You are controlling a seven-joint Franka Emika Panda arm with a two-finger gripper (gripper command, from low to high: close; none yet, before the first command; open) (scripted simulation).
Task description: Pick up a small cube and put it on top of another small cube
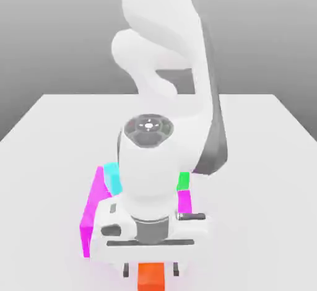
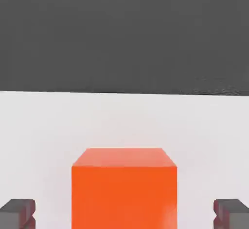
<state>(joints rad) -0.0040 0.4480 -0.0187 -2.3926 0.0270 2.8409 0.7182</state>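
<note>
Orange cube (image 1: 150, 277): sits on the white desk (image 1: 266, 160) at the near edge of the exterior view, between the two dark fingers (image 2: 17, 212), which stand spread wide with clear gaps on either side, gripping nothing. Gripper (image 1: 150, 270): hangs directly over the cube, at the end of the white arm (image 1: 162, 85). Behind the hand: a magenta block (image 1: 93, 212), with a cyan piece (image 1: 112, 177) and a green piece (image 1: 183, 181) next to it.
</note>
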